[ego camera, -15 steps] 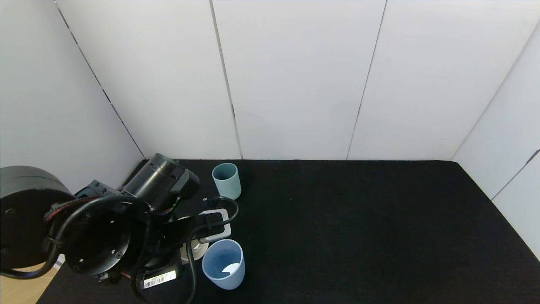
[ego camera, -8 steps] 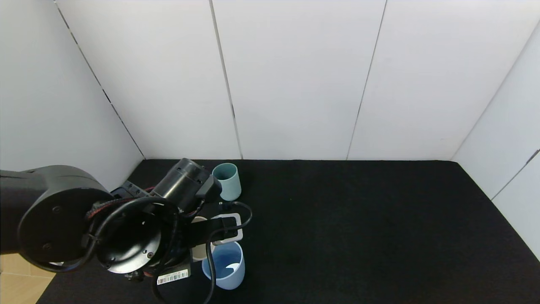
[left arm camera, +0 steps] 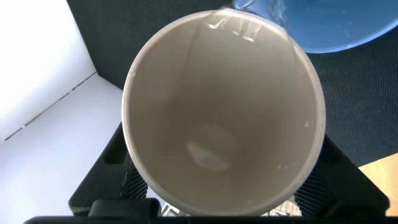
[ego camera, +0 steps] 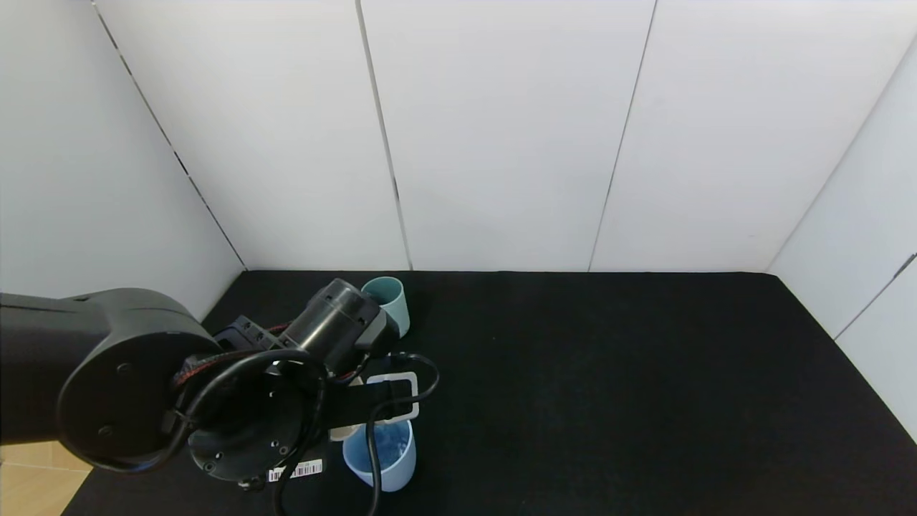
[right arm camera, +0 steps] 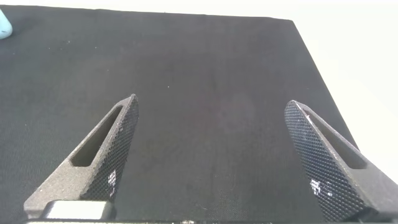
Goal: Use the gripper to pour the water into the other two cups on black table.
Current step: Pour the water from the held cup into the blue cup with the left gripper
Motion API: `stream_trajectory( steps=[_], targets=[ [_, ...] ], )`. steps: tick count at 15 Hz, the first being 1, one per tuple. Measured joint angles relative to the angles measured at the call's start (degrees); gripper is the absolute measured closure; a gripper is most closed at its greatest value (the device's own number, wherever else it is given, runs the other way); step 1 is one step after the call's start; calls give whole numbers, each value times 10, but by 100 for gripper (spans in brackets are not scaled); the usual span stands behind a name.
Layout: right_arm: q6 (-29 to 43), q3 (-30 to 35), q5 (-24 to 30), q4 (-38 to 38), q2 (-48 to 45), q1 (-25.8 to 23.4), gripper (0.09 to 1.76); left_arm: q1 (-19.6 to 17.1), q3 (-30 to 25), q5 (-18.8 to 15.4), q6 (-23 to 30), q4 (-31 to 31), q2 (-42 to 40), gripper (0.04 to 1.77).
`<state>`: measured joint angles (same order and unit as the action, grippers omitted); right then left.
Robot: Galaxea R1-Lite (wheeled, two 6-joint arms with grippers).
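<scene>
My left gripper [ego camera: 352,416] is shut on the beige tumbler [left arm camera: 224,112], tipped with its rim over the light blue cup [ego camera: 390,466]. In the left wrist view the beige tumbler is nearly empty, and clear water [left arm camera: 264,14] runs over its rim into the light blue cup [left arm camera: 348,25]. Rippled water shows in the light blue cup [ego camera: 383,448] in the head view. The teal-green cup [ego camera: 395,304] stands upright behind the wrist, near the wall. My right gripper [right arm camera: 211,109] is open and empty above the black table [right arm camera: 205,81], out of the head view.
The black table [ego camera: 609,373] stretches to the right of the cups. White wall panels [ego camera: 501,143] close the back and both sides. A cable loop [ego camera: 423,380] hangs beside the left wrist.
My left gripper has turned, holding the beige tumbler over the light blue cup and tipping it. The water in the light blue cup now ripples.
</scene>
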<state>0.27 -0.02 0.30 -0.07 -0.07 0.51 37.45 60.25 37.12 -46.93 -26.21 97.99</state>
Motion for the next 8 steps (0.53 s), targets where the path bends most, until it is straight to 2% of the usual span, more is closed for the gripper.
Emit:
stream_trajectory(
  steps=[8],
  targets=[
    [0, 0, 0, 0, 0, 0, 14, 3, -7, 0, -2, 0, -3, 56]
  ],
)
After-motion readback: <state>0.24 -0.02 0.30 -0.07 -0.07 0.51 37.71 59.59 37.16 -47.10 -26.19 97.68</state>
